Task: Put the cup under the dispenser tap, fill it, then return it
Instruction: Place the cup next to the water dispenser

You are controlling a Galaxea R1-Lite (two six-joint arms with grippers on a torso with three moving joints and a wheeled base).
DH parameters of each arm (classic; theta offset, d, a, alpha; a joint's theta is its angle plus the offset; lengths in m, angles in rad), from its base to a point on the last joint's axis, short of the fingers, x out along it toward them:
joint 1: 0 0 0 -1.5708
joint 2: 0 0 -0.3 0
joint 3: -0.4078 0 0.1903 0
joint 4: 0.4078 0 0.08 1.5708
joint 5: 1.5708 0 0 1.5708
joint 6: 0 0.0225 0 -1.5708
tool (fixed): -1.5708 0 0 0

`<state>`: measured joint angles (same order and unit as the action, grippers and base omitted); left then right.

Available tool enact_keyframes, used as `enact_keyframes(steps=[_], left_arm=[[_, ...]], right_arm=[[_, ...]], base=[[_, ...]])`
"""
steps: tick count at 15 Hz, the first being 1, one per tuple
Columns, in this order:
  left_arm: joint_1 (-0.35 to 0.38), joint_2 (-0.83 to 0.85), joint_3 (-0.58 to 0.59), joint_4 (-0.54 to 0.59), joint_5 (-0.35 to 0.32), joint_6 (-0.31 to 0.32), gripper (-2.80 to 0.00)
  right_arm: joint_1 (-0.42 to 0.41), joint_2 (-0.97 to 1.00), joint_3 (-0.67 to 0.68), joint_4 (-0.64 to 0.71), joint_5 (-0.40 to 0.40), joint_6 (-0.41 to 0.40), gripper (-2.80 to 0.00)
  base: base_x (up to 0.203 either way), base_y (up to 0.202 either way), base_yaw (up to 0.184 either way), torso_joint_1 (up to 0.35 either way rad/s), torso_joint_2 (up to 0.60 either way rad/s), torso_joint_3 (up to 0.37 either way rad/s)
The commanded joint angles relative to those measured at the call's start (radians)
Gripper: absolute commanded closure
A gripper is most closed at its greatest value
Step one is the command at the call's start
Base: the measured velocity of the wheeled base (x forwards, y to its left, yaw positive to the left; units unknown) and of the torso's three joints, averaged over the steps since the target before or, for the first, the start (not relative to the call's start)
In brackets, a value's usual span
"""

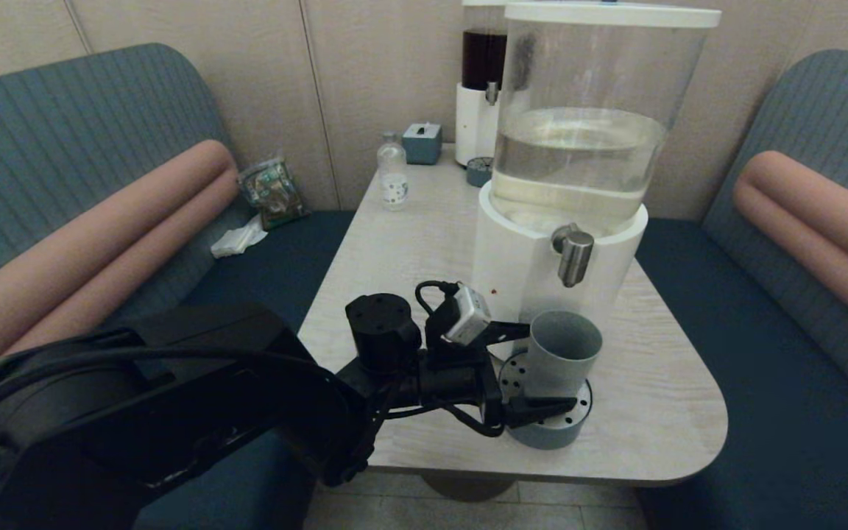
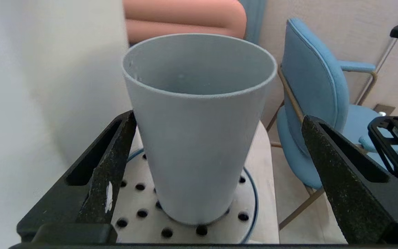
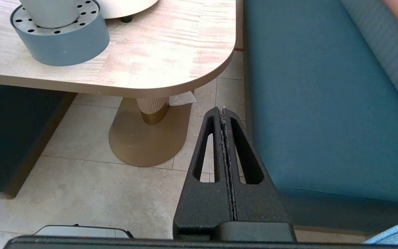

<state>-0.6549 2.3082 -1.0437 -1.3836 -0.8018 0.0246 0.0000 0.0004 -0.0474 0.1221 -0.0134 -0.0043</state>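
Note:
The grey-blue cup (image 1: 561, 353) (image 2: 195, 138) stands upright on the round perforated tray (image 1: 546, 434) (image 2: 133, 207), roughly below the brushed-metal dispenser tap (image 1: 575, 255). My left gripper (image 1: 546, 368) (image 2: 218, 117) is open around the cup at mid height. One finger (image 2: 116, 152) is close against the cup's side, while the other finger (image 2: 327, 162) stands well clear of it. No liquid shows in the part of the cup's inside that I see. My right gripper (image 3: 222, 109) is shut on nothing, parked low beside the table over the floor.
The large white-based dispenser (image 1: 542, 258) stands right behind the cup. A dark-liquid dispenser (image 1: 481, 88), a small clear bottle (image 1: 393, 173) and a tissue box (image 1: 422, 142) are at the table's far end. Blue benches flank the table (image 1: 652, 412).

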Motion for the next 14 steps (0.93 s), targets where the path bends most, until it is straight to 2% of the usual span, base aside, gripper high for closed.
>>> enact_keyframes(steps=[1, 5, 7, 8, 9, 14], left_arm=[[-0.013, 0.020, -0.024, -0.008, 0.001, 0.000, -2.80], [-0.036, 0.047, -0.063, -0.014, 0.022, -0.005, -2.80], [-0.042, 0.053, -0.068, -0.015, 0.054, -0.010, -2.80], [-0.044, 0.056, -0.069, -0.017, 0.064, -0.011, -0.56], [-0.048, 0.058, -0.071, -0.017, 0.077, -0.011, 0.00], [-0.054, 0.066, -0.076, -0.018, 0.092, -0.020, 0.00]], right_arm=[[0.000, -0.003, 0.000, 0.002, 0.000, 0.000, 0.00], [0.000, -0.003, 0.000, 0.001, 0.000, 0.000, 0.00], [0.000, -0.003, 0.000, 0.001, 0.000, 0.000, 0.00], [0.000, -0.003, 0.000, 0.001, 0.000, 0.000, 0.00], [0.000, -0.003, 0.000, 0.001, 0.000, 0.000, 0.00], [0.000, -0.003, 0.000, 0.001, 0.000, 0.000, 0.00]], base=[[0.000, 0.000, 0.000, 0.000, 0.00, 0.000], [0.000, 0.000, 0.000, 0.000, 0.00, 0.000], [0.000, 0.000, 0.000, 0.000, 0.00, 0.000], [0.000, 0.000, 0.000, 0.000, 0.00, 0.000], [0.000, 0.000, 0.000, 0.000, 0.00, 0.000], [0.000, 0.000, 0.000, 0.000, 0.00, 0.000]])
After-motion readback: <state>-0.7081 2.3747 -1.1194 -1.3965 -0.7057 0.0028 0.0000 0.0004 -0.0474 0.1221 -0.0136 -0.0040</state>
